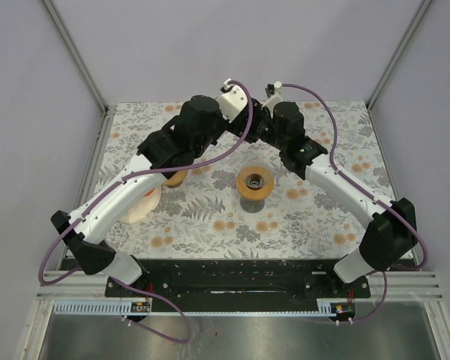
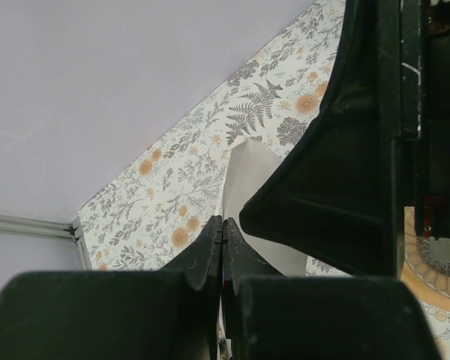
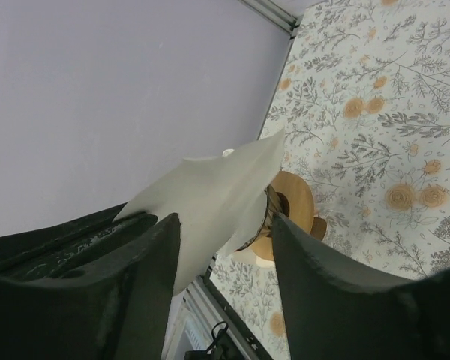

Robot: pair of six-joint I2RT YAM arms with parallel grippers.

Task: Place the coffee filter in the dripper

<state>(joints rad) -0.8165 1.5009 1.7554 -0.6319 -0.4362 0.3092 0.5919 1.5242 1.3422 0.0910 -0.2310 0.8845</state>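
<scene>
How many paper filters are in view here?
1 for certain: the filter, pinched in the left gripper. A pale thing under the left arm may be more; I cannot tell.

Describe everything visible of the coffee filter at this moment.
The coffee filter is thin, off-white paper, flattened and slightly creased, with pointed corners. It hangs in the air above the floral table, not in the dripper. The shut left pincer pinches one edge, and it sits between the parted fingers of the right pincer. It is hidden in the top view.
</scene>
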